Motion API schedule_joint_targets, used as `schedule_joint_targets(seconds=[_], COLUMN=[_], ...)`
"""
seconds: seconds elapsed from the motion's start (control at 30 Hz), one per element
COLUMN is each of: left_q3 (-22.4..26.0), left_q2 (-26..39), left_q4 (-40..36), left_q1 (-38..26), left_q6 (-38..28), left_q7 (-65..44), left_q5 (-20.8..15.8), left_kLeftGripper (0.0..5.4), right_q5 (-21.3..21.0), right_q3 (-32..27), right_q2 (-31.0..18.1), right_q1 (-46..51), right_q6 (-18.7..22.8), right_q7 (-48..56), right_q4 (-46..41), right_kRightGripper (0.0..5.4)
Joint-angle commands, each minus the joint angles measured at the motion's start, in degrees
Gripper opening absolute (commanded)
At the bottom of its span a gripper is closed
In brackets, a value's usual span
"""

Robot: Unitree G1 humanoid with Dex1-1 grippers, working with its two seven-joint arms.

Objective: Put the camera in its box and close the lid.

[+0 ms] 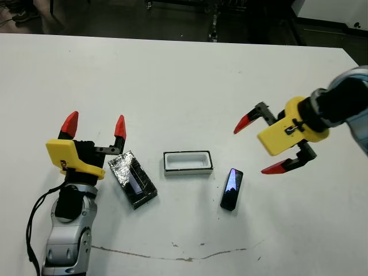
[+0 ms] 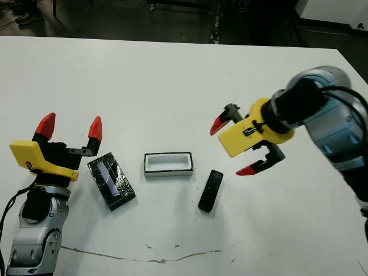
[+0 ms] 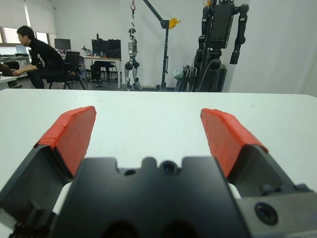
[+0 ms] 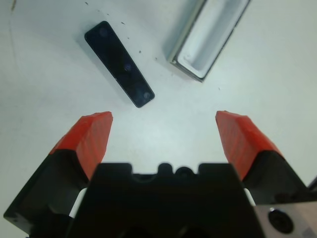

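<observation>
Camera point(image 1: 232, 189) lay flat on counter point(image 1: 172, 86), just right of empty box point(image 1: 187, 162), toward the near edge. Lid point(image 1: 133, 179) lay left of box. Right pincer point(image 1: 259, 145) released, above camera. Left pincer point(image 1: 95, 127) released, beside lid.

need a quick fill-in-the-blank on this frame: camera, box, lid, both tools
1. The box is ____ inside.
2. The camera lies on the ____, outside the box.
3. The lid lies closest to the ____ tool.
4. The right tool has its fingers ____.

Missing words: empty; table; left; open
</observation>
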Motion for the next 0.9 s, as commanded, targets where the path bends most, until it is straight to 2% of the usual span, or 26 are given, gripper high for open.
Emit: schedule_joint_targets(seconds=[0.03,0.17,0.3,0.4,0.57,0.73,0.9], left_q3=[-0.1,0.0,-0.1,-0.1,-0.2,-0.5,-0.4], left_q2=[0.1,0.1,0.0,0.0,-0.2,-0.2,-0.3], left_q4=[-0.4,-0.1,-0.4,-0.3,-0.2,-0.2,-0.3], left_q1=[1.2,1.2,1.3,1.4,1.4,1.4,1.4], left_q6=[0.8,0.5,0.9,0.7,0.6,0.4,0.6], left_q7=[0.6,0.4,0.5,0.4,0.7,1.1,1.1], left_q5=[0.6,0.3,0.3,0.3,0.6,1.3,0.9], left_kLeftGripper=[5.4,5.4,5.4,5.4,5.4,5.4,5.4], right_q5=[-0.2,-2.8,-3.5,-3.0,-2.9,-2.9,-2.2], right_q3=[2.1,4.0,5.5,6.0,6.2,6.7,10.6], right_q2=[0.6,1.9,2.6,2.8,3.0,2.7,1.5], right_q1=[-0.7,-0.5,-0.7,-0.5,0.1,0.3,-2.6], right_q6=[-1.0,-1.9,-2.7,-2.2,-4.3,-4.4,-1.9], right_q7=[0.4,0.4,0.4,0.4,0.4,0.4,0.4], right_q4=[1.1,1.3,1.6,2.2,3.1,3.2,3.3], right_kRightGripper=[4.99,4.27,3.8,3.33,2.59,3.04,3.48])
